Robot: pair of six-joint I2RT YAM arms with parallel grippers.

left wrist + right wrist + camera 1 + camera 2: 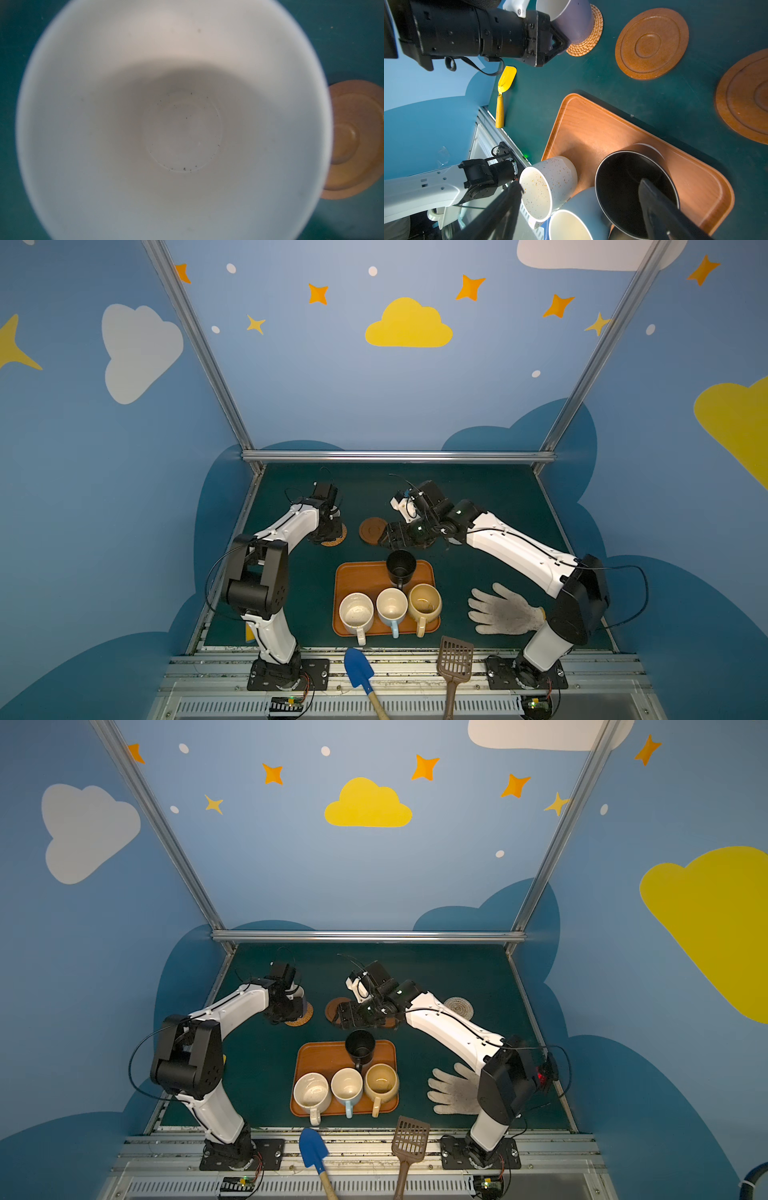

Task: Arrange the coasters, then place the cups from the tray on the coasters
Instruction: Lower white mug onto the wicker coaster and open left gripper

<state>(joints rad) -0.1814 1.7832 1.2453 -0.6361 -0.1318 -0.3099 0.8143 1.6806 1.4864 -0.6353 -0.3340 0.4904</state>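
Both top views: cup-placing step in hand, seemingly. Closed left pincer [330, 531] gripping the lilac cup [297, 992] over the rattan coaster [337, 538], just beyond the tray [353, 576]'s far left corner. Right pincer [386, 536] spread wide and empty, just beyond the tray's far edge, near the black cup [401, 566] standing on the tray.

Left wrist view: straight down into the cup's pale inside, wooden coaster [353, 141] beside it.

Right wrist view: cup base down at the rattan, contact hard to tell; black cup ahead of the spread jaws.

Next, probably: let go of the lilac cup and lift clear, then straddle the black cup's wall squarely before closing.
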